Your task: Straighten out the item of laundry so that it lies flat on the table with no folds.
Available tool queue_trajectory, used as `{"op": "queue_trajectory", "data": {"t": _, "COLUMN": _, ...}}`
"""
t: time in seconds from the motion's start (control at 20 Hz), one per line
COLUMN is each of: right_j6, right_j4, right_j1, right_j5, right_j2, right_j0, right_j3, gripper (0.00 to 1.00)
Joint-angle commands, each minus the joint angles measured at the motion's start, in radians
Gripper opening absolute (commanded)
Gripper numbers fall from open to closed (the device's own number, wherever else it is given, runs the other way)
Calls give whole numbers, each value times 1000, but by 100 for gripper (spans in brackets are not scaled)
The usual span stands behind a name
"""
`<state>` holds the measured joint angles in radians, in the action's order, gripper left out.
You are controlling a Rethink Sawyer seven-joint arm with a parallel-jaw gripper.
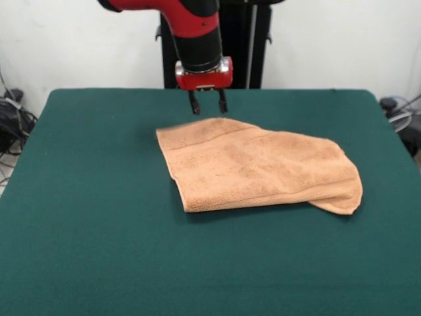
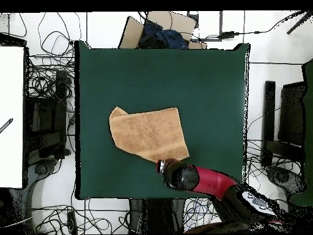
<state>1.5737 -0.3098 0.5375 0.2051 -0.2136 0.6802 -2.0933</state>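
Towel [image 1: 256,164] folded, mid-tabletop [image 1: 99,250]. Pincer [image 1: 208,102] open, empty, just above towel's far corner, toward tabletop's far edge.

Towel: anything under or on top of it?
Nothing lies on the towel. It rests on the green table, folded over itself, so a lower layer is hidden. The open gripper hangs above its far edge, apparently not touching.

No text, label, brand, number or sign can be read anywhere in either view: not on the towel [image 1: 256,164], not on the green table [image 1: 99,250], and not on the red arm [image 1: 191,26] above the towel.
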Motion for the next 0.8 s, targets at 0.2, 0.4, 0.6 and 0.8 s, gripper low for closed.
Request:
{"op": "queue_trajectory", "data": {"t": 0.2, "right_j6": 169, "right_j4": -9, "right_j1": -24, "right_j5": -82, "right_j2": 30, "right_j0": -39, "right_j3": -14, "gripper": 100}}
{"op": "queue_trajectory", "data": {"t": 0.4, "right_j6": 165, "right_j4": -3, "right_j1": -18, "right_j5": -77, "right_j2": 24, "right_j0": -46, "right_j3": -2, "gripper": 100}}
{"op": "queue_trajectory", "data": {"t": 0.6, "right_j6": 200, "right_j4": 24, "right_j1": 9, "right_j5": -84, "right_j2": 33, "right_j0": -99, "right_j3": -3, "gripper": 100}}
{"op": "queue_trajectory", "data": {"t": 0.8, "right_j6": 263, "right_j4": 90, "right_j1": 26, "right_j5": -104, "right_j2": 40, "right_j0": -211, "right_j3": 37, "gripper": 100}}
